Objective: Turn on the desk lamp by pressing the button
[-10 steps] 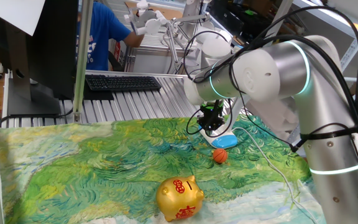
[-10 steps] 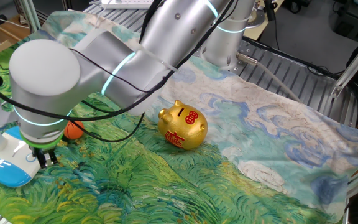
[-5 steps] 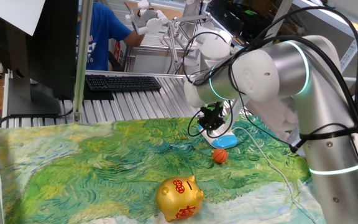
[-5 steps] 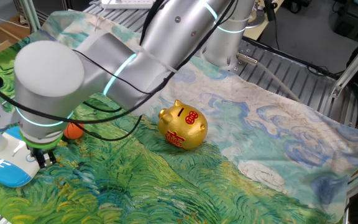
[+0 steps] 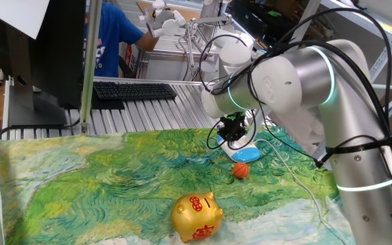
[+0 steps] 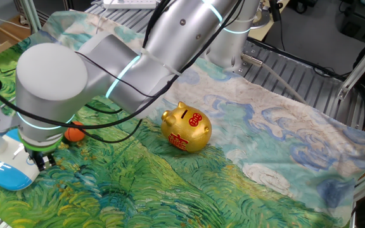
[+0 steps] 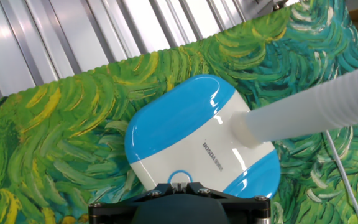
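Note:
The desk lamp's flat white-and-light-blue base (image 7: 191, 130) fills the hand view, with its white ribbed neck (image 7: 303, 112) running off to the right. A small blue-ringed button (image 7: 178, 178) sits at the base's near edge. My gripper (image 7: 178, 185) is directly over that button, with its black fingertips together and nothing between them. In one fixed view the gripper (image 5: 233, 138) hangs just above the lamp base (image 5: 247, 154) at the cloth's far edge. In the other fixed view the gripper (image 6: 41, 159) is at the base's (image 6: 2, 172) right end.
A small orange ball (image 5: 241, 169) lies close beside the lamp base and also shows in the other fixed view (image 6: 75, 132). A gold piggy bank (image 5: 196, 216) stands nearer the front. The thin white cord (image 5: 298, 177) trails right. Metal slats (image 7: 73, 37) border the painted cloth.
The arm has shifted only slightly over the lamp base. The gripper stays above the base's near end. The lamp, ball and piggy bank have not moved.

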You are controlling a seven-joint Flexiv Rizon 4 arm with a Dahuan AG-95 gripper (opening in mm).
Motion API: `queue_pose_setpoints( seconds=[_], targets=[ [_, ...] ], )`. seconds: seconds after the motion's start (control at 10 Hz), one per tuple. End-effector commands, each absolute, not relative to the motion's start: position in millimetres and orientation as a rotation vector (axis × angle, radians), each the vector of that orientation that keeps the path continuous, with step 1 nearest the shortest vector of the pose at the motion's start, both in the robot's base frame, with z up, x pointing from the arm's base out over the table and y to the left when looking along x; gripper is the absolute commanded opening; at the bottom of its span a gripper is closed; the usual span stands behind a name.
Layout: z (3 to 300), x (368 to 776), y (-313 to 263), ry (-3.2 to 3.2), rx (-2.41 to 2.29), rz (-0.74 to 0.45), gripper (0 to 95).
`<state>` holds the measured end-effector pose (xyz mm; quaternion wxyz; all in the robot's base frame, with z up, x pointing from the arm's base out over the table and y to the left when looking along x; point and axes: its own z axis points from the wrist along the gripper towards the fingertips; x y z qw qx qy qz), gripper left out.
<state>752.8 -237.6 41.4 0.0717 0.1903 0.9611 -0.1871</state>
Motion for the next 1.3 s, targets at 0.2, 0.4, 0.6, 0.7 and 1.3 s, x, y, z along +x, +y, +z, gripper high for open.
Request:
queue_pose_setpoints(
  seconds=[0.2, 0.4, 0.6, 0.7, 1.3],
  targets=[
    [41.6, 752.6, -238.4, 2.890, 0.565, -0.566, 0.0],
    [40.5, 753.7, -240.1, 2.892, 0.558, -0.567, 0.0],
    [40.1, 754.2, -240.8, 2.892, 0.557, -0.567, 0.0],
    [39.6, 754.5, -241.4, 2.893, 0.556, -0.567, 0.0],
    [37.0, 755.7, -243.7, 2.897, 0.556, -0.557, 0.0]
  ],
)
